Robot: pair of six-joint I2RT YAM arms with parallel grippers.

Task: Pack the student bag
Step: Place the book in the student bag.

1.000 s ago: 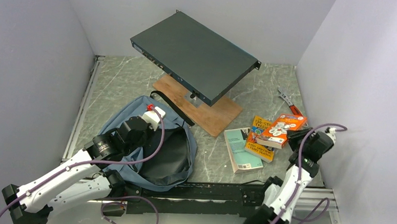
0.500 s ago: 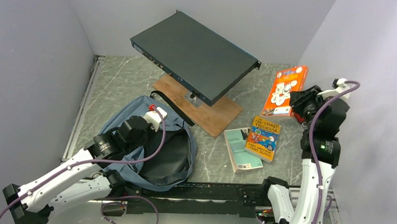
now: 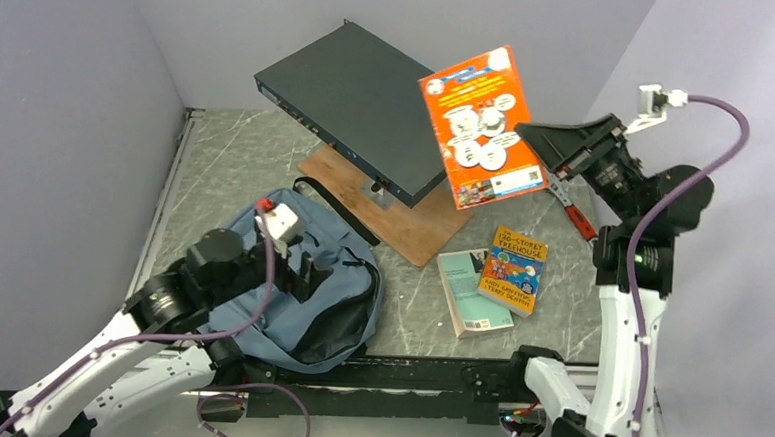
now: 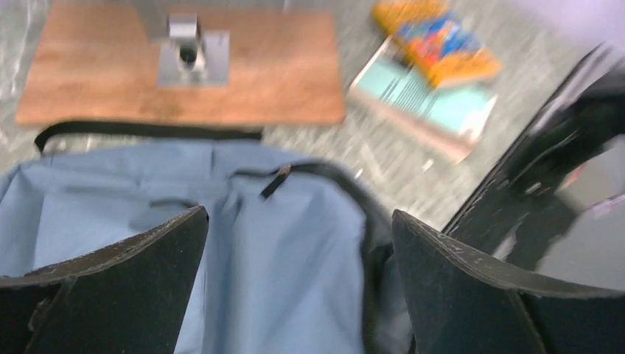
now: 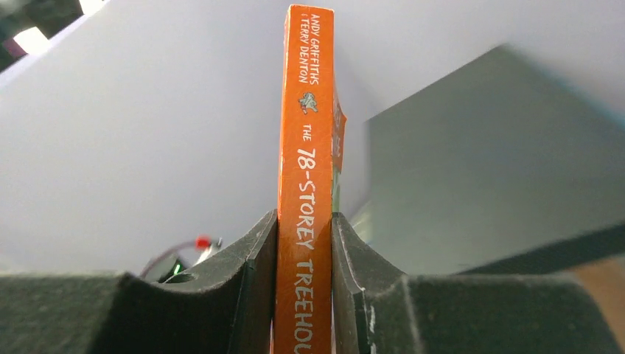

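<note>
Raised since a second ago: orange book (image 3: 482, 123), off the table (image 3: 226, 160), now aloft, spine clamped in right gripper (image 5: 304, 221). Left gripper (image 4: 298, 221): jaws newly spread wide, empty, directly over student bag (image 3: 332, 238). Bag lies open at near left of table.

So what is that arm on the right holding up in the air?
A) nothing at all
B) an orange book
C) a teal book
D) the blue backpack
B: the right gripper is clamped on the spine of the orange book, raised in mid-air.
</note>
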